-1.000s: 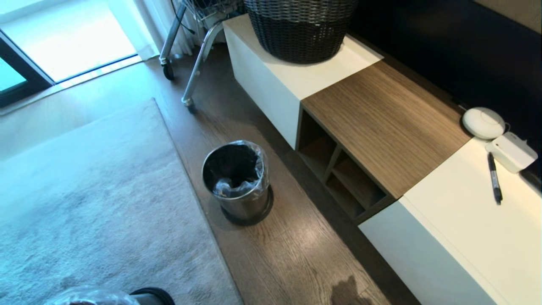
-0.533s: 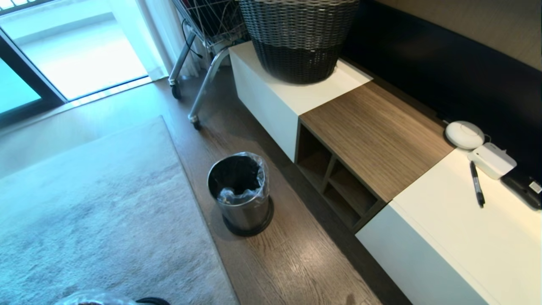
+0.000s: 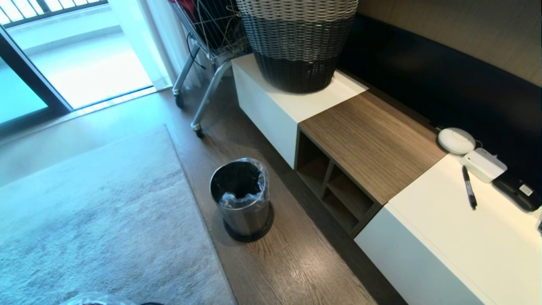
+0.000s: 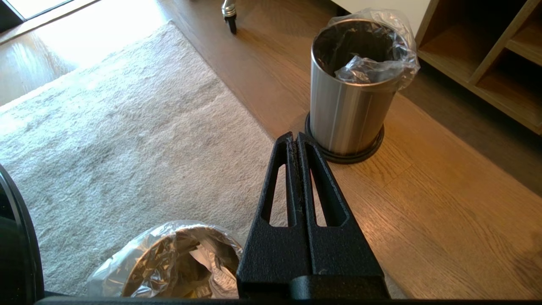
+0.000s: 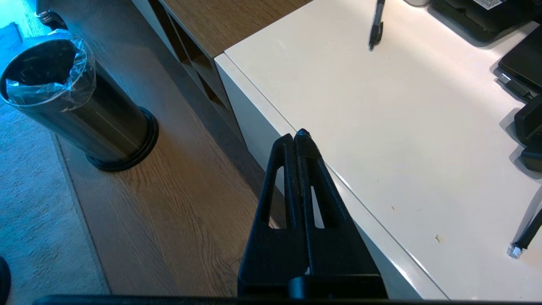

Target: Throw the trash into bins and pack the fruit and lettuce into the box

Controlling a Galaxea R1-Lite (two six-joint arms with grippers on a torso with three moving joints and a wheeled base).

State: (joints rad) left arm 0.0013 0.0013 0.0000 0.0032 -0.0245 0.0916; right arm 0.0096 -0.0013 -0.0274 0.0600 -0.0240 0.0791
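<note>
At the far left of the head view lies a pale rug [image 3: 93, 220], and at its bottom edge a sliver of clear liner marks the nearer bin [image 4: 178, 264]; the left wrist view shows that bin close under the left end effector [image 4: 296, 137], whose fingers are pressed together with nothing between them. Something crinkled and shiny sits inside its liner, possibly the snack wrapper, though the bag's own folds make that hard to tell. Further right, the second steel bin [image 3: 243, 199] stands on the wooden floor [image 3: 296, 267] between the rug and the low cabinet [image 3: 372, 144], its liner bunched over the rim. On the cabinet's white end stands a woven basket [image 3: 296, 42]. Right again, the white tabletop [image 3: 444, 237] carries a pen [image 3: 468, 192], a round white device [image 3: 456, 140] and a small white box-shaped unit [image 3: 482, 164]. The right end effector [image 5: 298, 137] hangs above the edge of that tabletop, also closed and empty.

No tissue, apples, lettuce or lidded box show in any view, so the work seems not to be at hand here. The risk I see is the base or an arm clipping either bin and tipping it, since both stand close to the robot.
</note>
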